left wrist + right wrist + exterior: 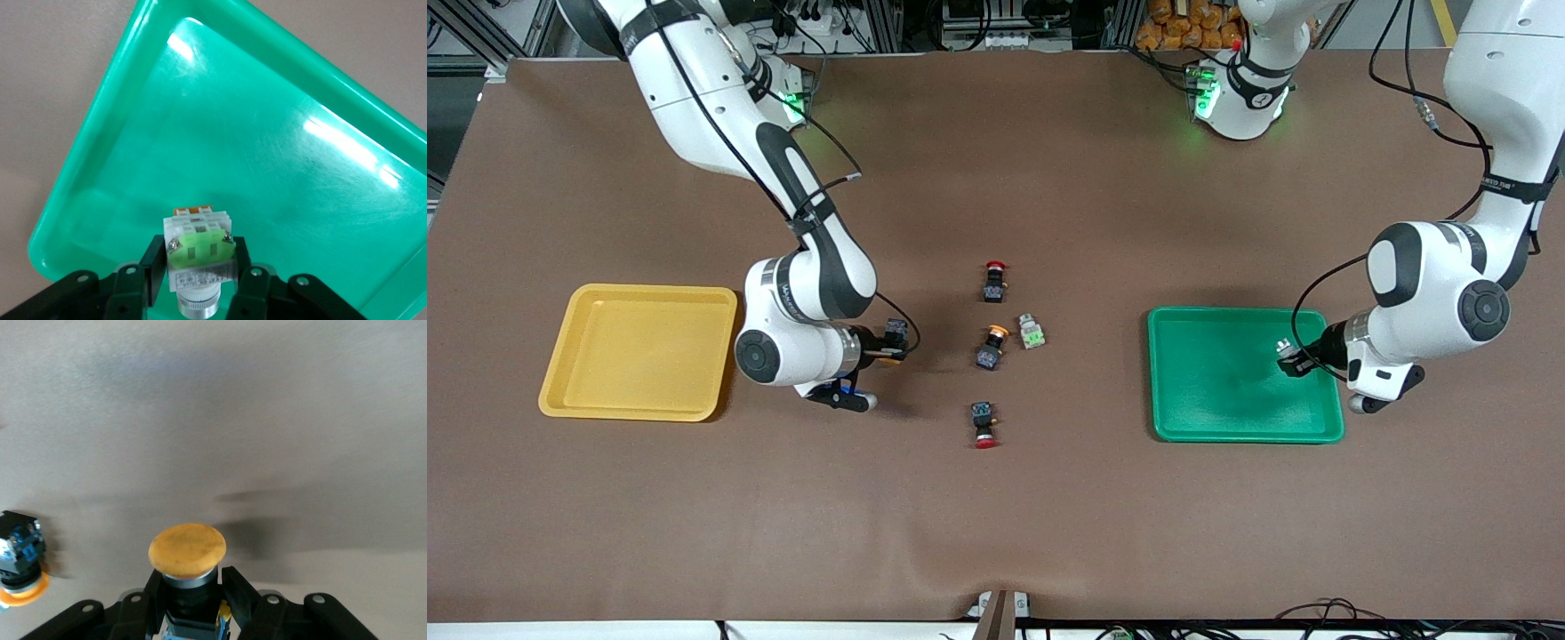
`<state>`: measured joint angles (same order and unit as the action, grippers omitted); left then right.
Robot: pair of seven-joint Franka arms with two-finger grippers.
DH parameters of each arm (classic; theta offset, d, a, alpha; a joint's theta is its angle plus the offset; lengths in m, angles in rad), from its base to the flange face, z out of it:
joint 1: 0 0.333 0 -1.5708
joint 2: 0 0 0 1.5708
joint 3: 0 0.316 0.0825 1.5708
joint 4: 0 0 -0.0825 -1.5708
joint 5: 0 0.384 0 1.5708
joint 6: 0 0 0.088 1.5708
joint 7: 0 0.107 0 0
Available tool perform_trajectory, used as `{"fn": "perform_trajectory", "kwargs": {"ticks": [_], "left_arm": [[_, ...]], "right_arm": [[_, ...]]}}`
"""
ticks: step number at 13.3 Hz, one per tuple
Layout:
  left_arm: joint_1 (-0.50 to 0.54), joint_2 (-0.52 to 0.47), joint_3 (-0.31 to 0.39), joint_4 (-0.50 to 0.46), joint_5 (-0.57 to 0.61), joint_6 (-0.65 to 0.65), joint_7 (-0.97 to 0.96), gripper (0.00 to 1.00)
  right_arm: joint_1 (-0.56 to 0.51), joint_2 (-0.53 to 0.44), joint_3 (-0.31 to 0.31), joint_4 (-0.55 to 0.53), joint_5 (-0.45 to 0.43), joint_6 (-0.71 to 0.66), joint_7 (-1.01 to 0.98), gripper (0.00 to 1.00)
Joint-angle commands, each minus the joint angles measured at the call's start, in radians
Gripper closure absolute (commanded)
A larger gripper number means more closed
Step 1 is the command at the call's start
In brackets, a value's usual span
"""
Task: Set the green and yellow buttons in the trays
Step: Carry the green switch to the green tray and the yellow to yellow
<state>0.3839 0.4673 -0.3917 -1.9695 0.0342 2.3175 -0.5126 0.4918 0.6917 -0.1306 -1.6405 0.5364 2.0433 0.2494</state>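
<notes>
Carrying a pale grey-white, green-faced plastic button (198, 257) clamped over the shallow green plastic tray (1329, 434) for release, the left gripper (1291, 359) hovers; the right gripper (891, 342), over bare table beside the yellow plastic tray (640, 295), pinches a black-bodied, round yellow-capped button (187, 553), probably bound there.

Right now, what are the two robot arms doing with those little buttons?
They are sorting buttons into trays. The left gripper holds a green button over the green tray. The right gripper holds a yellow button over the table, beside the yellow tray. One green, one yellow and two red ones remain mid-table.

No text, label, brand or number is legible; the arms' printed marks are unreadable.
</notes>
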Motion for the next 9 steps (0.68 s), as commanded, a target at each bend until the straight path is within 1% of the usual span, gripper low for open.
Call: {"fn": "perform_trajectory", "kwargs": {"ticks": [1, 2, 5, 6, 7, 8, 9], "left_arm": [[0.004, -0.006, -0.009, -0.045, 0.019, 0.066, 0.005, 1.00], [0.004, -0.001, -0.009, -0.043, 0.027, 0.068, 0.014, 1.00], [0.006, 0.027, -0.009, -0.037, 0.099, 0.085, 0.014, 1.00], [0.006, 0.040, -0.009, -0.025, 0.102, 0.085, 0.011, 0.92], [0.007, 0.043, -0.009, -0.016, 0.102, 0.085, 0.005, 0.31], [0.006, 0.039, -0.012, -0.009, 0.104, 0.083, 0.002, 0.00], [0.006, 0.030, -0.013, 0.010, 0.102, 0.074, -0.003, 0.00]], "right_arm": [[0.002, -0.052, -0.032, -0.019, -0.160, -0.060, -0.022, 1.00], [-0.005, -0.067, -0.041, -0.019, -0.206, -0.086, -0.041, 1.00], [-0.010, -0.086, -0.105, -0.016, -0.254, -0.159, -0.137, 1.00], [-0.010, -0.087, -0.124, -0.018, -0.271, -0.170, -0.174, 1.00], [-0.010, -0.089, -0.147, -0.018, -0.291, -0.178, -0.208, 1.00], [-0.010, -0.092, -0.165, -0.016, -0.312, -0.187, -0.234, 1.00], [-0.012, -0.092, -0.182, -0.016, -0.331, -0.195, -0.261, 1.00]]}}
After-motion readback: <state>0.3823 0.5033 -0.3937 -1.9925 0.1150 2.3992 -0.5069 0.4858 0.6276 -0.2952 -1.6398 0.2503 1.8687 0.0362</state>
